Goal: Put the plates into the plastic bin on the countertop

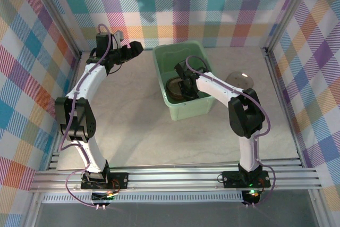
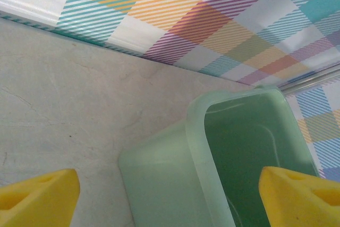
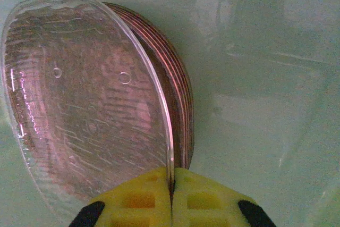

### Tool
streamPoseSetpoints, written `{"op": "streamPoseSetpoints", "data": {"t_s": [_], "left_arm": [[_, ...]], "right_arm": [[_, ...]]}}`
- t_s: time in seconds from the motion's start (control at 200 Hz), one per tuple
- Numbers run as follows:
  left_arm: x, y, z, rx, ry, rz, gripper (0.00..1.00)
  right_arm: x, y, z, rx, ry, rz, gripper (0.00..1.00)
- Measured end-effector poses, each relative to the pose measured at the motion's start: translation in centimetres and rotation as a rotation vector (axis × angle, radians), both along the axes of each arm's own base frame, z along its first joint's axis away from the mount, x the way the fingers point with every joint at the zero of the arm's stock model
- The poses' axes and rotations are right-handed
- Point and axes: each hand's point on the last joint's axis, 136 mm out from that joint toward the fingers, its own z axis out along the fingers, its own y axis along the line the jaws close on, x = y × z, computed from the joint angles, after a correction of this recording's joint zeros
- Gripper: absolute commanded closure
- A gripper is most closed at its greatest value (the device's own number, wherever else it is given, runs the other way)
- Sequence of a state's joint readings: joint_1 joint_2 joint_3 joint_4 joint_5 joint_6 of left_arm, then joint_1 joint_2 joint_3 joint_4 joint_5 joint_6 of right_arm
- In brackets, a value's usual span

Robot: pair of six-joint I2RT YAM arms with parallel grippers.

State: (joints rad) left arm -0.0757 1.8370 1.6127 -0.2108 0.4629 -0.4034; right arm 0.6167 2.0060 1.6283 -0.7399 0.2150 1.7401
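Inside the mint-green plastic bin (image 1: 191,111), my right gripper (image 1: 187,85) is shut on the rim of one smoky-brown plate (image 3: 85,104). The yellow pads (image 3: 212,198) pinch its edge, and the plate stands tilted against a stack of several plates (image 3: 183,104) lying on the bin's floor (image 3: 255,120). From above, that stack (image 1: 174,86) shows as a dark disc in the bin's left half. Another plate (image 1: 240,78) lies on the countertop (image 1: 133,110) right of the bin. My left gripper (image 1: 139,46) is open and holds nothing. It hovers over the countertop just left of the bin's far left corner (image 2: 159,184), its fingers (image 2: 37,198) wide apart.
Plaid walls (image 1: 175,9) close in the back and both sides. A metal rail (image 1: 175,176) runs along the near edge by the arm bases. Bare countertop (image 2: 64,110) stretches left and in front of the bin.
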Motion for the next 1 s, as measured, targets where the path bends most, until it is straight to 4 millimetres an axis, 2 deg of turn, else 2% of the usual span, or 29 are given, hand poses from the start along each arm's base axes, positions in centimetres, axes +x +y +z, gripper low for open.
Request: {"op": "streamPoseSetpoints", "data": {"t_s": [0.065, 0.155, 0.315, 0.435, 0.545, 0.61, 0.645, 1.0], "left_arm": [[0.0, 0.0, -0.1, 0.0, 0.002, 0.0, 0.13], [0.0, 0.0, -0.2, 0.0, 0.003, 0.0, 0.13], [0.0, 0.0, -0.2, 0.0, 0.003, 0.0, 0.13], [0.1, 0.0, -0.2, 0.0, 0.003, 0.0, 0.13], [0.2, 0.0, -0.3, -0.002, 0.005, 0.001, 0.13], [0.2, 0.0, -0.5, -0.003, 0.009, 0.002, 0.13], [0.3, 0.0, -0.6, -0.003, 0.011, 0.002, 0.13], [0.9, -0.1, -0.9, -0.018, 0.023, 0.011, 0.13]], "right_arm": [[0.0, 0.0, 0.0, 0.001, 0.001, -0.001, 0.83], [-0.1, 0.0, -0.3, -0.004, 0.009, 0.002, 0.69], [-0.2, -0.4, -0.3, -0.025, 0.013, -0.004, 0.59], [-0.3, -0.5, -0.1, -0.034, 0.016, 0.002, 0.43], [-0.1, -0.4, 0.5, -0.03, 0.009, 0.007, 0.21], [0.2, -0.2, 1.0, -0.029, -0.004, 0.017, 0.14], [0.3, -0.2, 1.2, -0.029, -0.014, 0.022, 0.05], [1.5, -0.4, 4.1, -0.111, -0.133, 0.155, 0.01]]}}
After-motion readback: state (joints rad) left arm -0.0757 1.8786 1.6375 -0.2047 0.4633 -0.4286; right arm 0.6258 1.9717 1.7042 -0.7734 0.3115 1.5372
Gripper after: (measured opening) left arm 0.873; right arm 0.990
